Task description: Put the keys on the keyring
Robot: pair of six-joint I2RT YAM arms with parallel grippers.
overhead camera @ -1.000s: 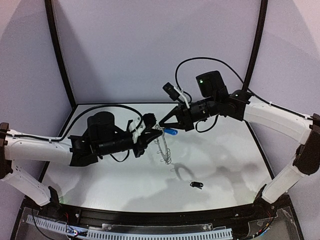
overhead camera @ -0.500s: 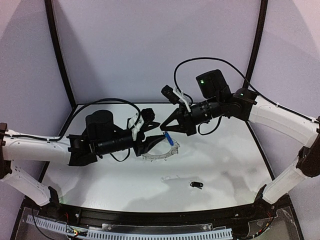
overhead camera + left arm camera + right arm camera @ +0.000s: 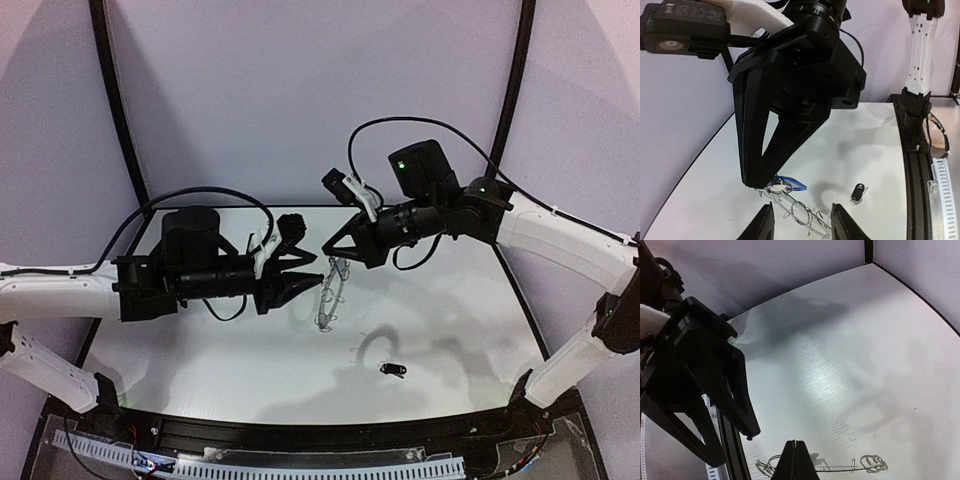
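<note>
As far as the overhead shows, the right claw (image 3: 328,248) is pressed together in mid-air with the keyring (image 3: 327,298) dangling edge-on under it, left claw (image 3: 308,280) just beside, black key (image 3: 392,370) loose on the bench (image 3: 450,300). Left wrist cam — left claw spread either side of the ring's wire loops (image 3: 805,215), gripping nothing; the blue key (image 3: 790,183) sits at the right claw's tip, looks pinched there. Right wrist cam: shut tips, ring below. Maybe half done imo — black key's left.
</note>
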